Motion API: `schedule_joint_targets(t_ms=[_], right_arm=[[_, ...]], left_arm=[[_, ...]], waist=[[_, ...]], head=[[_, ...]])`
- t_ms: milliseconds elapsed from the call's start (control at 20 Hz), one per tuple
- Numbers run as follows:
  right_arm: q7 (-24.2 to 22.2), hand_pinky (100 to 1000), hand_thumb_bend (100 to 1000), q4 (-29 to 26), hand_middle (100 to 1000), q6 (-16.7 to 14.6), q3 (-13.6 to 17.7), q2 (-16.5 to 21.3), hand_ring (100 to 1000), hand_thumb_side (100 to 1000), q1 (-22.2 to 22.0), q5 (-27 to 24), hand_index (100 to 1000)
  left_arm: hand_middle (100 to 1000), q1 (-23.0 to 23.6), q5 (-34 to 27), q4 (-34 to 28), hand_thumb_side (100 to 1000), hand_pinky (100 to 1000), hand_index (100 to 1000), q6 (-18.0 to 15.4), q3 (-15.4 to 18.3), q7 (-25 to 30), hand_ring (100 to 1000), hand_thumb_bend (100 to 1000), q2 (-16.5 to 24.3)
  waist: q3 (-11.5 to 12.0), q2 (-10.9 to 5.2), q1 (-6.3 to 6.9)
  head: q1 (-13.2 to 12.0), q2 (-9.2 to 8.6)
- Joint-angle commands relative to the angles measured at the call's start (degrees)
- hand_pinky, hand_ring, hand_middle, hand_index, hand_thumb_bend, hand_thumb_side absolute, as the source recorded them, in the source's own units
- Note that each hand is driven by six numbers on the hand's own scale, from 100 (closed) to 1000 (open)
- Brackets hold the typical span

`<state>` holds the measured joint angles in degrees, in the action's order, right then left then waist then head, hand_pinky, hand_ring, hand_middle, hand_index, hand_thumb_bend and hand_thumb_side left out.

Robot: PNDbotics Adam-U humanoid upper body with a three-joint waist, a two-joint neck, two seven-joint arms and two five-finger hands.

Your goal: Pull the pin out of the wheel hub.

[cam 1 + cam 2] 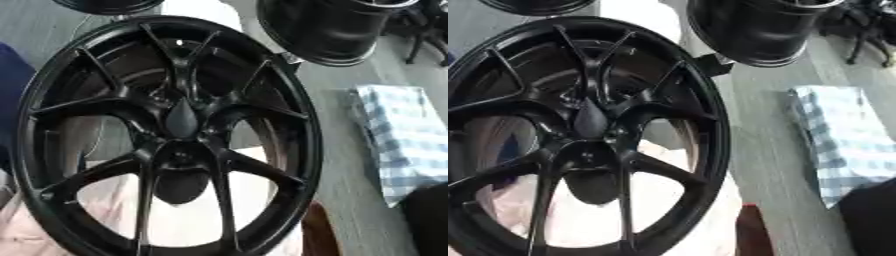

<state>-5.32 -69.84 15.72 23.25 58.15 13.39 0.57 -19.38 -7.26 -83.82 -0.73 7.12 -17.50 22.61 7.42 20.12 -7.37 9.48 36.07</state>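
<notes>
While spokes surround the pin, the wheel hub (179, 155) lies face-up.

a wheel workshop: black rims (166, 135) stand about, another (337, 30) behind, on a grey floor (350, 210) with a checked cloth (402, 140).

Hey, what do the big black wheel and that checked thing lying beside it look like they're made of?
The wheel looks like cast metal, probably alloy, with a glossy black painted finish: thin rigid spokes and soft highlights along the rim. The checked cloth looks like woven fabric, perhaps cotton: a blue and white check, matte, with soft wrinkles and a limp edge.
</notes>
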Motion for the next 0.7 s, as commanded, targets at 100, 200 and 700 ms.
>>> schedule_joint_targets(t_ms=[100, 200, 700], right_arm=[[4.1, 693, 361, 4.4, 469, 2.8, 3.9, -3.9, 620, 100, -4.5, 4.0, 562], [6.1, 718, 375, 3.9, 532, 2.9, 4.4, -7.0, 676, 100, -7.7, 5.3, 623], [15.4, 767, 178, -8.8, 785, -0.6, 9.6, -22.2, 800, 646, -14.9, 9.0, 810]], left_arm=[[493, -0.8, -0.1, -0.9, 900, 596, 686, 0.1, 0.0, 0.2, 571, 100, 0.6], [493, -1.0, -0.1, -0.9, 899, 596, 686, 0.1, -0.2, 0.5, 571, 100, 0.4], [493, -1.1, 0.1, -0.8, 899, 596, 686, 0.3, -0.5, 0.9, 571, 100, 0.5]], waist=[[0.5, -1.07, -0.08], [0.9, -1.13, 0.01], [1.4, -1.61, -0.4]], head=[[1.1, -0.9], [1.5, -0.9], [2.1, -0.68]])
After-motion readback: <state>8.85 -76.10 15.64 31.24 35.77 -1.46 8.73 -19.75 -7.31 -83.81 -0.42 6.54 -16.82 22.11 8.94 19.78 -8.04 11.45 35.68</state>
